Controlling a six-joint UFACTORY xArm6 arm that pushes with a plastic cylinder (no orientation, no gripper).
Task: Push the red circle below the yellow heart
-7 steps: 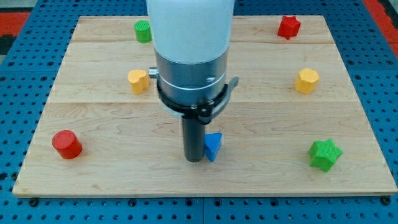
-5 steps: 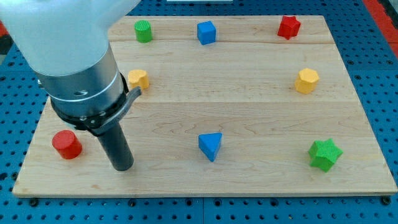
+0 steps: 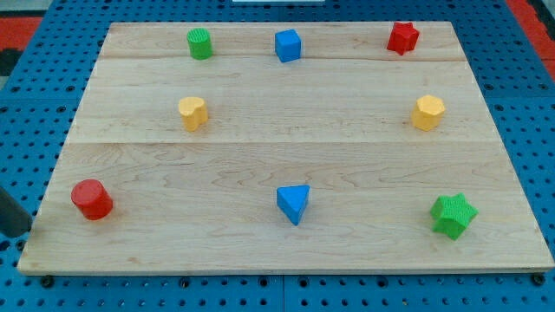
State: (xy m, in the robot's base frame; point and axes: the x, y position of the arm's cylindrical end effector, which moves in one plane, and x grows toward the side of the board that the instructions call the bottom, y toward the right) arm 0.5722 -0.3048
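red circle [image 3: 92,199], yellow heart [image 3: 192,113] above-right, well apart

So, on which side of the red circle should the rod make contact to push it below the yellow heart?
Only a push is possible, not a grip. Meet the red circle on its left wall, slightly low. It is a round upright cylinder, so aim through its centre. The yellow heart lies up and right; my tip sits left of the circle, apart.

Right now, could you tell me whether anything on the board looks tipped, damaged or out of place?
Nothing stands out. All eight blocks sit apart on the wooden board, none damaged. My tip is at the view's left edge, off the board, left of the red circle, not touching it.
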